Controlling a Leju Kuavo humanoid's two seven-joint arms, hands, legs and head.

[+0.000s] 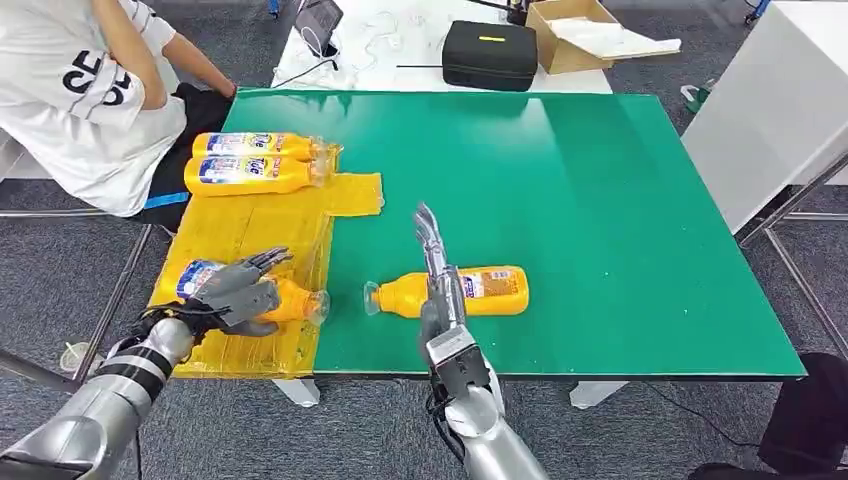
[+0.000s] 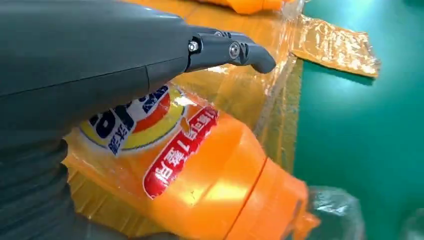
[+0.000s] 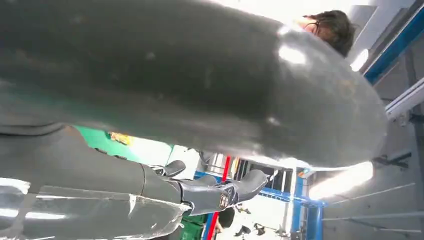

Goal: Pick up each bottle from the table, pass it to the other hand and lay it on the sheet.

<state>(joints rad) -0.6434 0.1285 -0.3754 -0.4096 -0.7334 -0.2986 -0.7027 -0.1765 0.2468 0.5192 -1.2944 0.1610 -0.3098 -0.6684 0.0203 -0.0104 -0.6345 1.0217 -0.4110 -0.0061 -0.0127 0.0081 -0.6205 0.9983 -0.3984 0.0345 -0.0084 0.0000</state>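
**Third bottle going down on the sheet, one left on the desk**

The left hand (image 1: 235, 293) is open over an orange bottle (image 1: 290, 300), which lies on its side on the yellow sheet (image 1: 250, 230) at the near end. In the left wrist view the fingers (image 2: 235, 50) arch over the label while the bottle's body rests on the sheet below them. The step in hand looks like the release. To do it well, the fingers should stay spread as the hand lifts, and the lift should go straight up, so the round bottle is not dragged or set rolling toward the sheet's edge just beside its cap.

The right hand (image 1: 440, 290) is empty, fingers stretched out flat and pointing away from the robot. It hangs over the last bottle (image 1: 455, 292), which lies on the green desk (image 1: 620, 220) directly under it; whether it touches I cannot tell.

Count: four bottles in all. Two (image 1: 255, 160) lie side by side on the sheet beyond the left hand, one is under that hand, one is off the sheet. One sheet.
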